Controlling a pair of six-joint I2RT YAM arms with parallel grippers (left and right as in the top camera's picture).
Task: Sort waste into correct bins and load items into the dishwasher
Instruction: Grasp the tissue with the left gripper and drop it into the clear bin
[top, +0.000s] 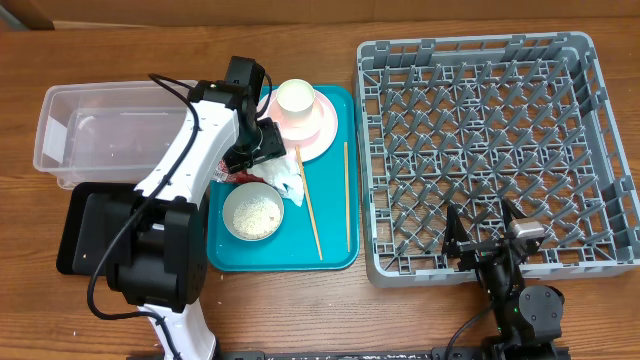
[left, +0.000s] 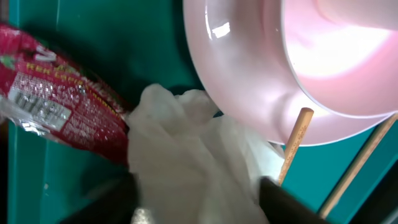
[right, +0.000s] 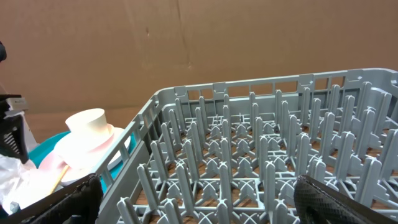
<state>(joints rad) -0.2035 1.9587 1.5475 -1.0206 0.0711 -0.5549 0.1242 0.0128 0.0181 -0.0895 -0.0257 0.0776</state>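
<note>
My left gripper (top: 266, 155) is down over the teal tray (top: 335, 228); its 2 fingers (left: 289, 202) stand on either side of the crumpled white napkin (left: 186, 149). The paper fills the gap between them, but I cannot tell whether they press it. The red snack wrapper (left: 56, 102) lies touching the napkin's left side. The pale pink plate (left: 261, 81) sits just beyond the napkin, its rim overlapping the paper's edge. 1 chopstick (left: 291, 146) crosses the napkin's right side with its end at the plate's rim; the 2nd chopstick (left: 364, 158) lies apart from it, further right.

From overhead, the cream cup (top: 296, 100) stands on the plate. The grey-green bowl (top: 227, 212), holding white rice (top: 254, 214), sits just beside the napkin on the same tray. The clear tub (top: 50, 140) and the black tray (top: 85, 215) lie to the left of the teal tray, partly hidden under my left arm.

My right gripper (top: 480, 240) hangs at the near edge of the grey dish rack (top: 470, 45); its jaws are spread wide with nothing held between them.
</note>
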